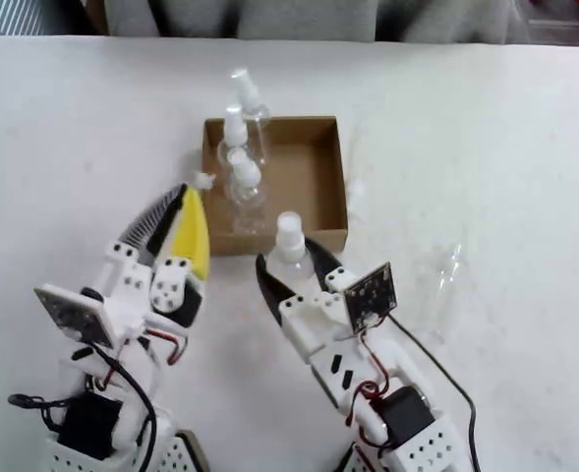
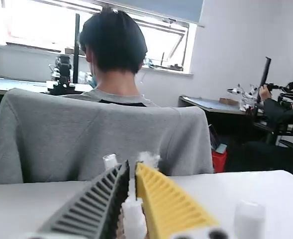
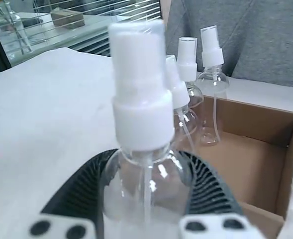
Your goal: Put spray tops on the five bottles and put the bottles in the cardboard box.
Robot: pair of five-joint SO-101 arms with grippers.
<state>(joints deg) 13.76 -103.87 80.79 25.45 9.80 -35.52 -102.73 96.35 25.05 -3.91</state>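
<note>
A white table (image 1: 486, 118) carries the work, with a grey-draped chair back beyond it. At the left, the left gripper (image 1: 184, 192) has its grey and yellow fingers drawn nearly together; a small white piece (image 1: 205, 180) sits just by the tip, and I cannot tell whether it is pinched. The cardboard box (image 1: 340, 177) holds three capped bottles (image 1: 245, 182) along its left side. Just before the box's near wall, the right gripper (image 1: 289, 264) clasps a fourth bottle (image 3: 141, 174) around its round body, top fitted. These look light, smooth and thin-walled, so likely slippery; the body seems a safer hold than the spray top. Further right, a clear bottle (image 1: 446, 275) lies on its side.
</note>
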